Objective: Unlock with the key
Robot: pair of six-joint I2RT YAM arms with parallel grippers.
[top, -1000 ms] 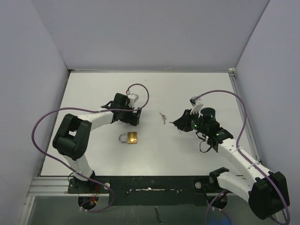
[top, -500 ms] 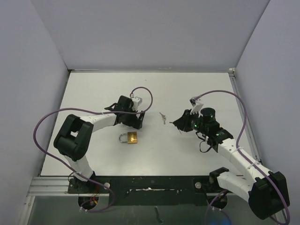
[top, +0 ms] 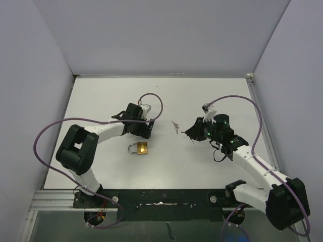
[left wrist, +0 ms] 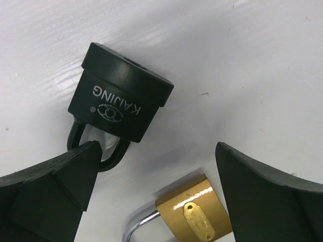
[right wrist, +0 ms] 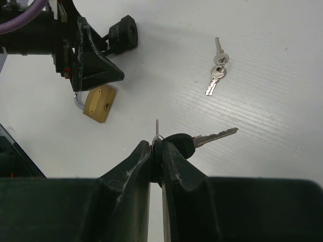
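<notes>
1. Top view: over the last second the left gripper (top: 142, 127) has slid a little towards the middle of the table (top: 101, 96), and its cable loop has swung with it. The right gripper (top: 193, 132) has edged slightly towards the loose keys (top: 175, 126). The brass padlock (top: 143, 148) and the loose keys lie where they were. The black padlock cannot be picked out here beside the left gripper
2. Left wrist view: the left gripper (left wrist: 157, 151) has its jaws spread wide and holds nothing. The black padlock (left wrist: 121, 93) lies flat just ahead, with its shackle beside one fingertip (left wrist: 83, 156). The brass padlock (left wrist: 194, 217) sits lower, between the fingers. The small shift looks like lining up for a grasp on the black lock, which has not yet been taken
3. Right wrist view: the right gripper (right wrist: 157, 146) has its jaws pressed together, pinching the black-headed key (right wrist: 177, 143) at its ring end, with the blade pointing out sideways. The key seems ready, and insertion likely waits until the lock is steadied
</notes>
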